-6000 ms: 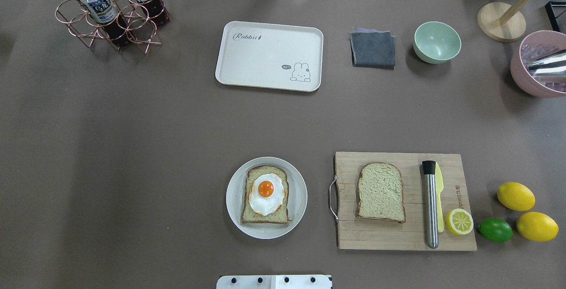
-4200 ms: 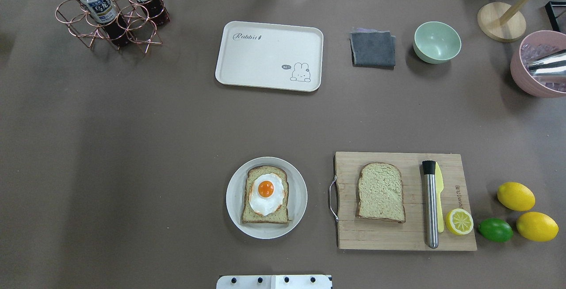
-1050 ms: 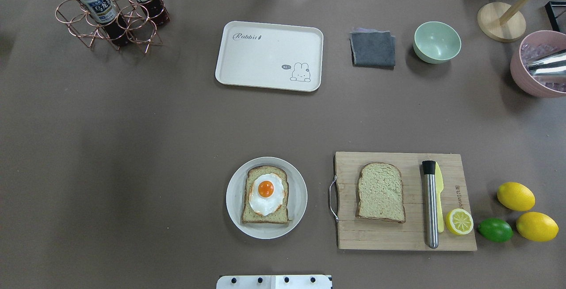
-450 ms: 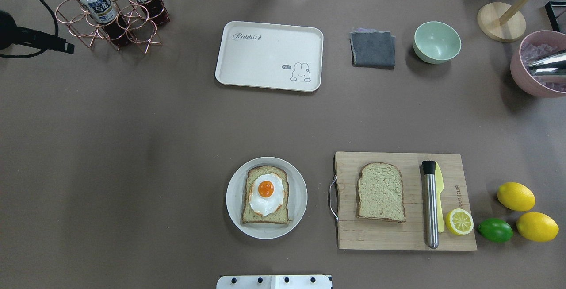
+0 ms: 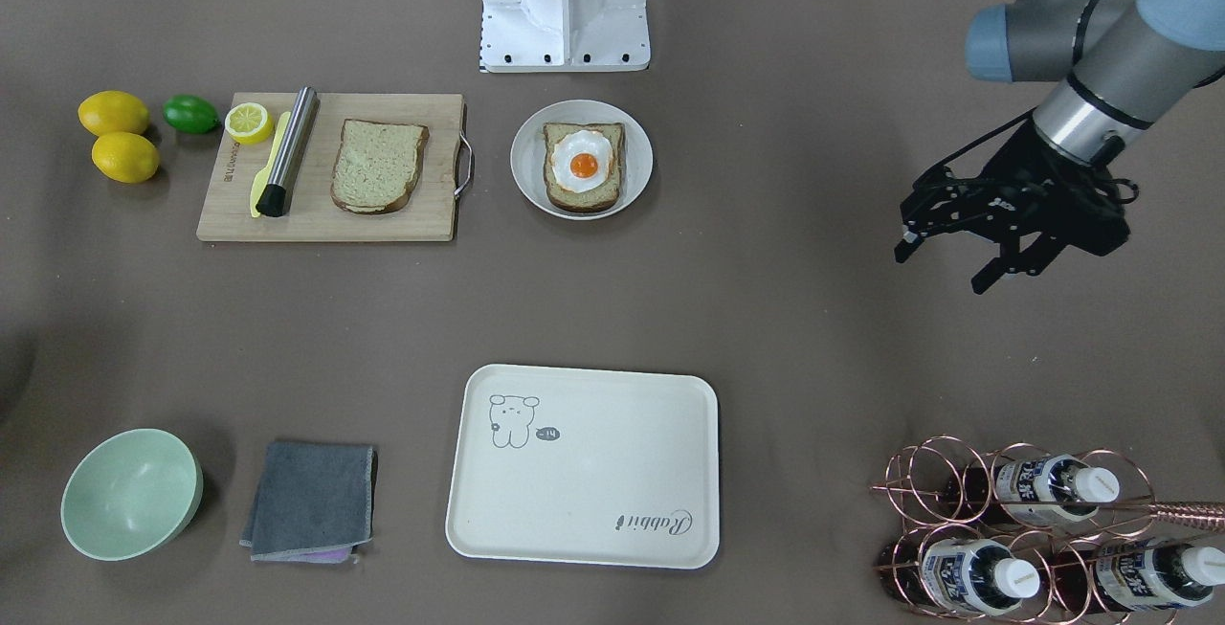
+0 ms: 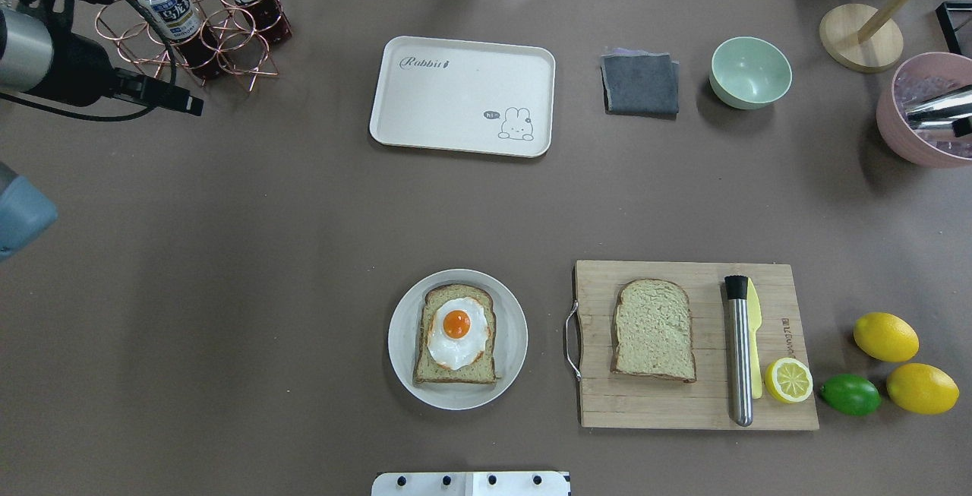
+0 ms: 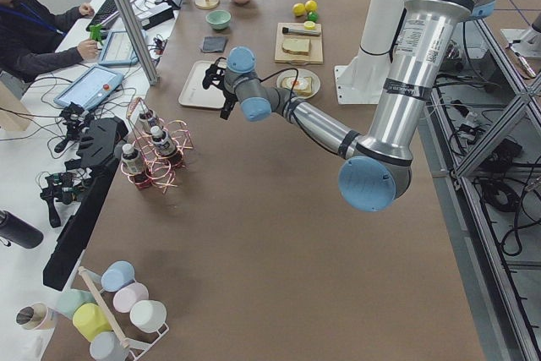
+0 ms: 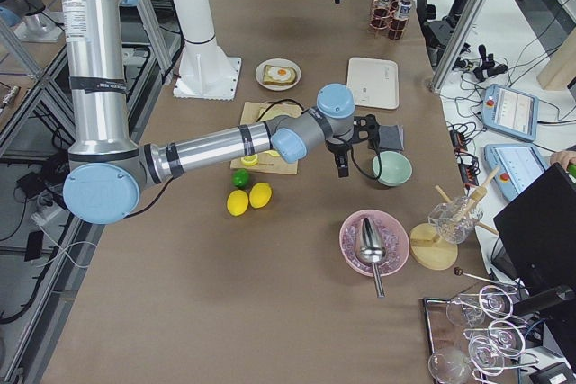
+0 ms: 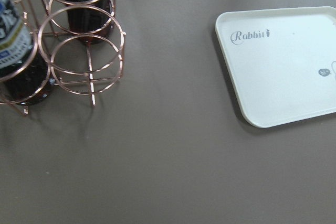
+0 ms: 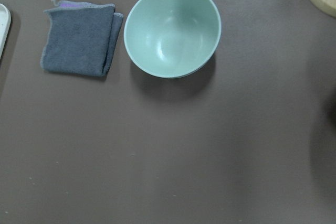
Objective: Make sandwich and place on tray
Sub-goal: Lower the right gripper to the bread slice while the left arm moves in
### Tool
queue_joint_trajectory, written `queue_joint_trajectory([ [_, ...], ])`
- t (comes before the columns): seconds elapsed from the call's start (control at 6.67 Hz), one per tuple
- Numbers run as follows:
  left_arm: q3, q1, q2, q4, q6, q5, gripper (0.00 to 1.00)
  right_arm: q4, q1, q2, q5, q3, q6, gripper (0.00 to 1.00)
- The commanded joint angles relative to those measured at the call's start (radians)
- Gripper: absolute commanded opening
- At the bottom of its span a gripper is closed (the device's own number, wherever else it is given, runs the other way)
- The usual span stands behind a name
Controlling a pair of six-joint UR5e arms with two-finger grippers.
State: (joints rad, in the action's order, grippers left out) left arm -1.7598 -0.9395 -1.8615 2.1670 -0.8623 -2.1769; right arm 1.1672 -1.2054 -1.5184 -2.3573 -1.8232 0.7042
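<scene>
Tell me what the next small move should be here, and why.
Probably move the right tool from near the green bowl and grey cloth toward the plain bread slice on the cutting board. That slice lies apart from the egg-topped slice on the plate, so the slices are not yet stacked, and the board is on the right arm's side.

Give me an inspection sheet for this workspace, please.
Surface: brown table, no spills seen.
Job's things: egg on bread on plate; second slice on board; tray apart.
Clutter: lemons, lime, cloth, bowl, bottle rack.
Grippers: left gripper open, holding nothing; right gripper open, holding nothing.
Cables: black cable looped at left wrist.
Surroundings: operator seated nearby.
</scene>
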Motion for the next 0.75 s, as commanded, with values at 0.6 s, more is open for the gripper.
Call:
queue_joint_trajectory([
  [0.6, -0.010, 0.094, -0.059, 0.005, -0.139, 0.066, 0.98, -0.024, 0.573, 0.004, 0.441, -0.177, 0.735, 0.98],
])
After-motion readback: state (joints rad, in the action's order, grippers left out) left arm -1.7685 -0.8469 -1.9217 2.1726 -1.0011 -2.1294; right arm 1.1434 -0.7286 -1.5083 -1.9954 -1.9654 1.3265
